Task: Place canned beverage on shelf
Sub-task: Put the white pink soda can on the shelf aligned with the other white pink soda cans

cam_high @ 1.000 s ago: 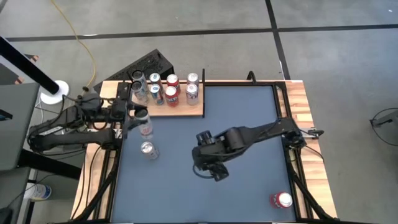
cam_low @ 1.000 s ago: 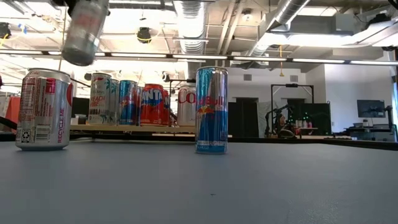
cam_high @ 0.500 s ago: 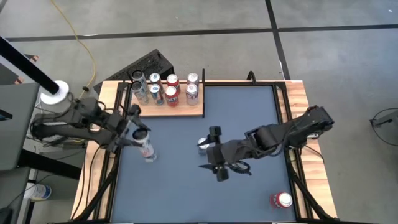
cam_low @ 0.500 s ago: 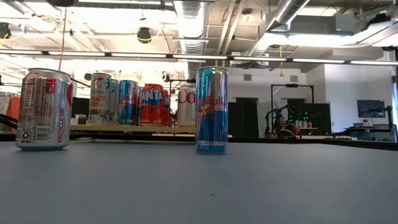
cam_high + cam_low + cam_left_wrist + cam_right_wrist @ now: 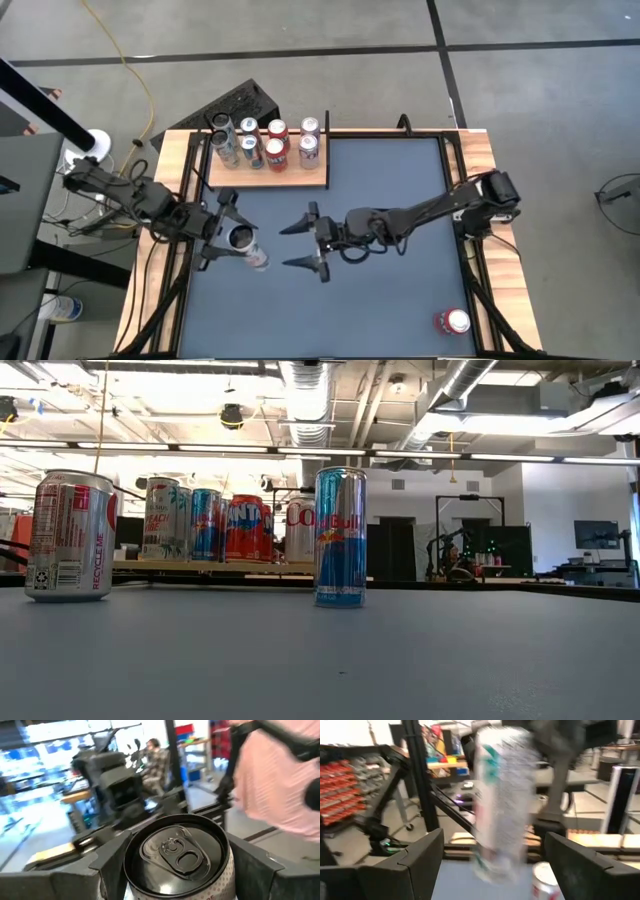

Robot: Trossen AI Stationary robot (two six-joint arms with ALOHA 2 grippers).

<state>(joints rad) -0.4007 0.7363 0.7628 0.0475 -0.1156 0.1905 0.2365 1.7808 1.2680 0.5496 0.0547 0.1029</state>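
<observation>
Nearest in the low view, on the blue table (image 5: 400,180): a short silver-and-red can (image 5: 70,535) at one side and a tall blue-and-silver can (image 5: 340,538) near the middle, both upright. Seen from above, a red can (image 5: 452,321) alone in the table's near right corner, well apart from everything else.

Mid-table, held clear of the surface: the drink can (image 5: 177,852), clamped across its body by the left gripper (image 5: 232,236), one dark finger on each side. Facing it from the right, the right gripper (image 5: 292,246), fingers spread wide and holding nothing, between the held can and the rest of the table. Just below the held can in the right wrist view, the top of a silver-and-red can (image 5: 542,880) standing on the table.

Long axis tilted rather than upright: pull-tab end up and back toward the left arm, base down and toward the right gripper. Black lid with ring tab unopened; pale body with teal print, blurred, lettering unreadable.

Farther back, at the table's far left: the shelf (image 5: 300,178), a light wood board with thin black posts, carrying two rows of upright cans (image 5: 277,152), with bare board along the front edge. Beyond, a workshop room with a seated person (image 5: 155,760).
</observation>
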